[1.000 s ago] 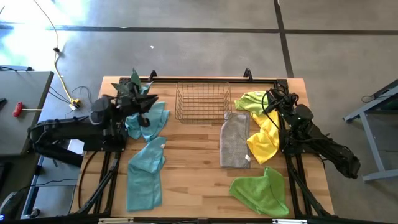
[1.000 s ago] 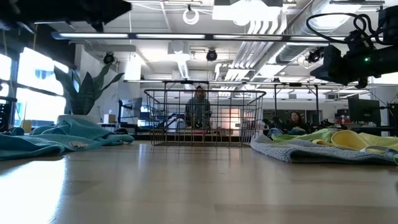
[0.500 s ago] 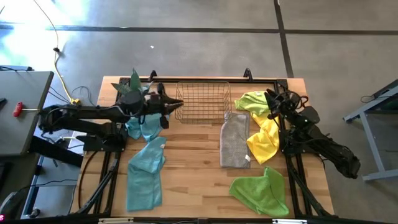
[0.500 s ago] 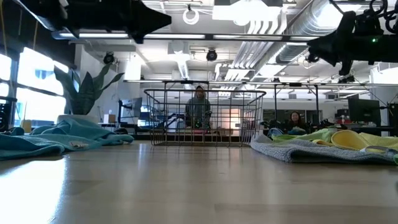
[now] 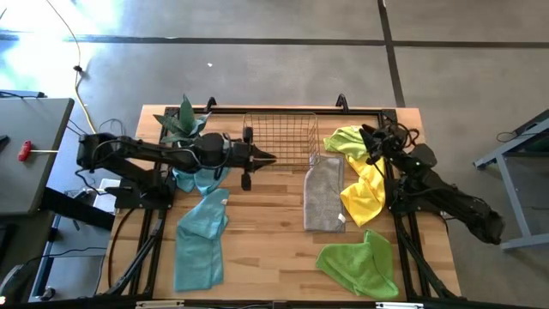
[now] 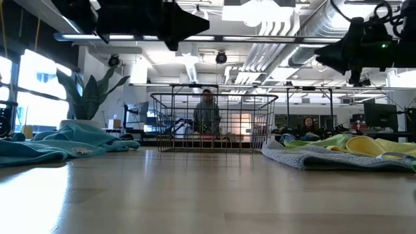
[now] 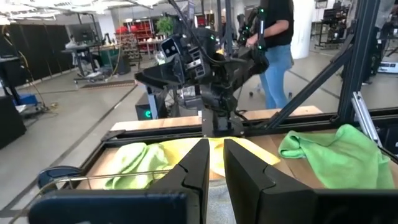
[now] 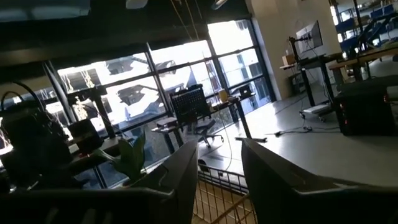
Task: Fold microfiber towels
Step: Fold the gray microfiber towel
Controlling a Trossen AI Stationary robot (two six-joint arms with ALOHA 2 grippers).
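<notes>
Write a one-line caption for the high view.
Left gripper reaches toward wire basket; unfolded towels lie around.

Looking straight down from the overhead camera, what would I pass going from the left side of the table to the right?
Potted plant → teal towels → left gripper reaching toward the wire basket → grey towel → yellow towel → right gripper, raised at the right edge.
</notes>
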